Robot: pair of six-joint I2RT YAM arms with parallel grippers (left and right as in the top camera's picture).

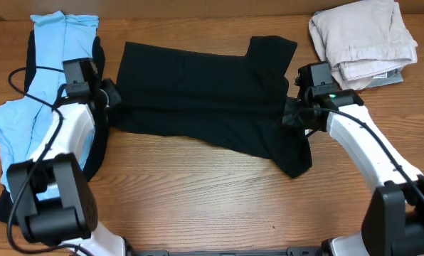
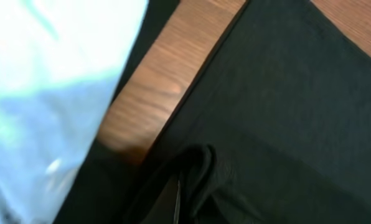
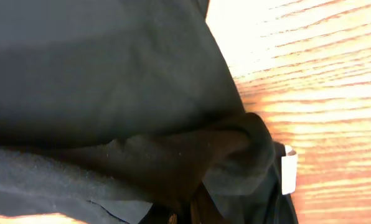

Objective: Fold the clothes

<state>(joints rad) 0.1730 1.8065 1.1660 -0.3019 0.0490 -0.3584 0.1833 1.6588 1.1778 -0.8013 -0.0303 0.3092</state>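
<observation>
Overhead, blue clothes (image 1: 62, 32) and beige pile (image 1: 361, 39) flank black garment (image 1: 205, 92).

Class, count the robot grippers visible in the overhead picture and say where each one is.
2. The left gripper is at the left edge of the black garment; the right gripper is at its right edge. None seems hidden.

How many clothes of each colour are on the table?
Black: 2, the spread-out black garment and a black cloth under the blue ones
Light blue: 2, the upper light blue piece and the lower light blue piece
Beige: 1, the folded beige bundle
Total: 5 that show; the piles may hide more.
</observation>
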